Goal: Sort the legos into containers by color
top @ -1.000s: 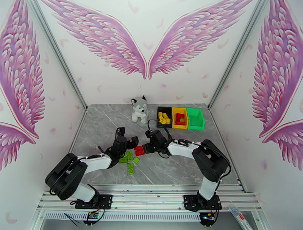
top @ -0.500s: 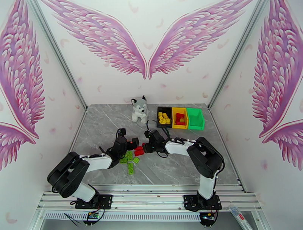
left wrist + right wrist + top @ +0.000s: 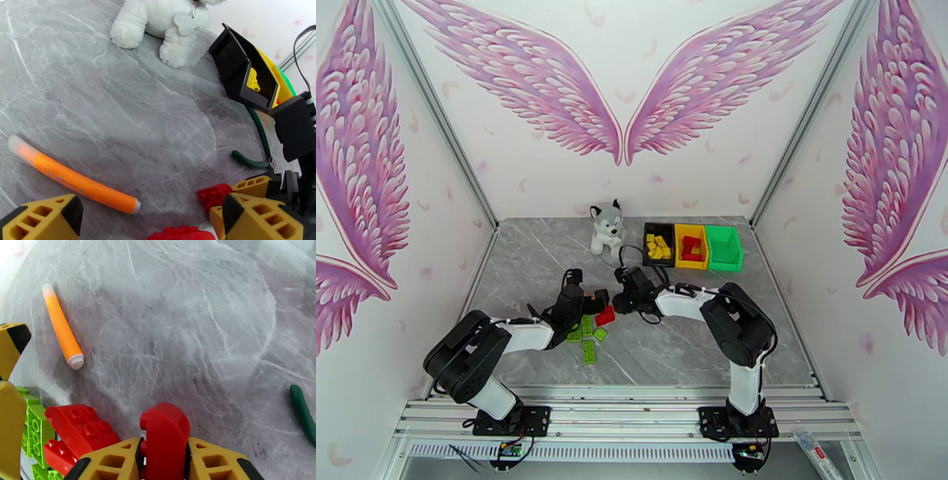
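Tabletop (image 3: 98, 98): grey marble-look sheet, smooth, low sheen.
Red lego (image 3: 165, 437), bottom centre of the right wrist view: moulded plastic, glossy, clear highlights on the curved top. Green legos (image 3: 33, 429), lower left: same hard plastic.
Right gripper (image 3: 164, 455) and left gripper (image 3: 152, 219): fingers of yellow hard plastic with ribbed cut-outs, matt, black tips.
Orange stick (image 3: 75, 179): smooth satin plastic, with a frosted translucent end.
Black bin (image 3: 237, 63): matt plastic.
Plush dog (image 3: 158, 23): white fuzzy cloth pile.
Pliers handle (image 3: 302, 413): green, smooth, glossy coating.
Frame posts (image 3: 434, 118): bare light metal.
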